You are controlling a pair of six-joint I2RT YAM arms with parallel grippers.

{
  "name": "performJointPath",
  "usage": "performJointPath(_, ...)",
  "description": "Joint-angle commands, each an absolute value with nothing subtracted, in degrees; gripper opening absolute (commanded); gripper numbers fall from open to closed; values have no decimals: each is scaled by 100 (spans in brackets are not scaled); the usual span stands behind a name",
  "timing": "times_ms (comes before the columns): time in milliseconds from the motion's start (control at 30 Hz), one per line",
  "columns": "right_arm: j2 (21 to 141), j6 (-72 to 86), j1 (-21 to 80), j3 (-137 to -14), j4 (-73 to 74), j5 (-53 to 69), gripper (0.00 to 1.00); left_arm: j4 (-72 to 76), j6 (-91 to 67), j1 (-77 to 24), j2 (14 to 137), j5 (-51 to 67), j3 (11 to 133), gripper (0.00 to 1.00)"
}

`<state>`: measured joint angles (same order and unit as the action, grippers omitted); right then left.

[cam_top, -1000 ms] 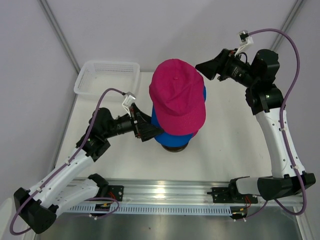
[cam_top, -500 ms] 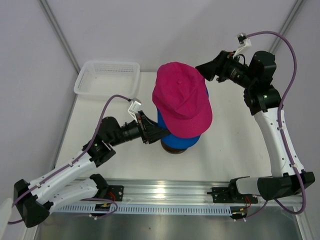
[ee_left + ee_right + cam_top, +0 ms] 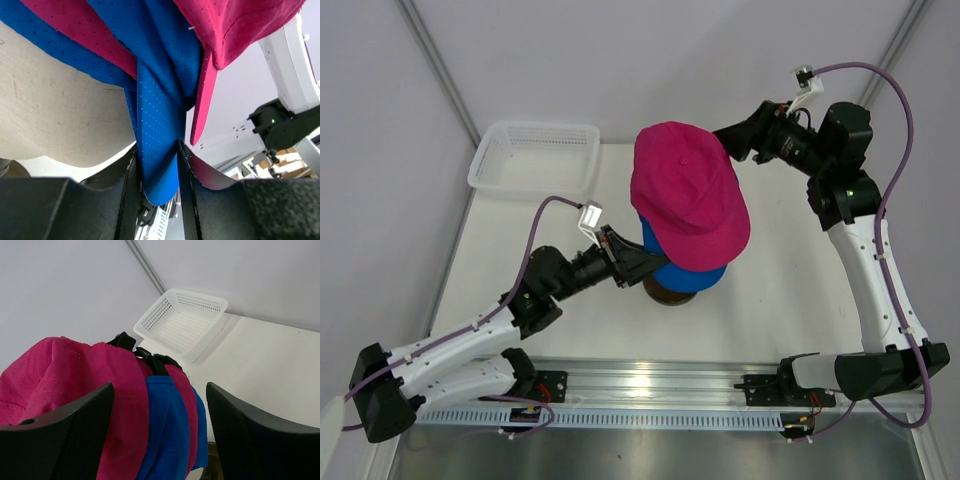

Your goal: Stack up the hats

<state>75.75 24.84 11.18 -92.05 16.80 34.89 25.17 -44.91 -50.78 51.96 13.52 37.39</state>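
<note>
Apparently, left hand (image 3: 156, 167) tight around blue hat (image 3: 160, 75) fold.

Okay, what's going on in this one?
Hats are stacked on a mannequin head, with a pink hat on top. The left tool is pinched on a hanging fold of a blue hat low in the stack. The right tool hangs open at the back of the stack, holding nothing.

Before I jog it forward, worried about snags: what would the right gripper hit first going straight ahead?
Probably the top magenta cap, close ahead; depth is hard to judge.
</note>
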Motion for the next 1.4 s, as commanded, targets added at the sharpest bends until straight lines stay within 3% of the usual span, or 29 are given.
performJointPath(0, 7646, 2496, 1134, -9272, 1406, 3454, 77, 3445, -4702, -5098, 5317, 888, 3718, 36)
performJointPath(267, 7875, 2277, 1151, -9509, 1643, 3428, 77, 2708, -4386, -5124, 4844, 590, 3595, 55)
performJointPath(367, 7919, 2075, 1108, -9641, 1889, 3287, 80, 2200, -4026, -5115, 4318, 160, 3507, 69)
performJointPath(400, 7936, 2057, 1047, -9737, 1994, 3296, 80, 2049, -3834, -5115, 4194, 63, 3507, 79)
performJointPath(600, 7946, 1855, 651, -10107, 2433, 3297, 88, 374, -3182, -4984, 3788, -955, 3883, 97)
performJointPath(667, 7867, 1802, 423, -10108, 2539, 3182, 95, -199, -3252, -4415, 3980, -862, 4156, 98)
performJointPath(800, 7761, 1539, 89, -9871, 2839, 2795, 100, -703, -3445, -2764, 5006, 883, 4595, 99)
performJointPath(1100, 7585, 1686, -606, -8026, 2496, 2015, 99, -941, -3136, -1812, 5450, 888, 5010, 99)
performJointPath(1367, 7532, 1925, -650, -7699, 2162, 1679, 100, -888, -3050, -1819, 5168, 651, 4816, 100)
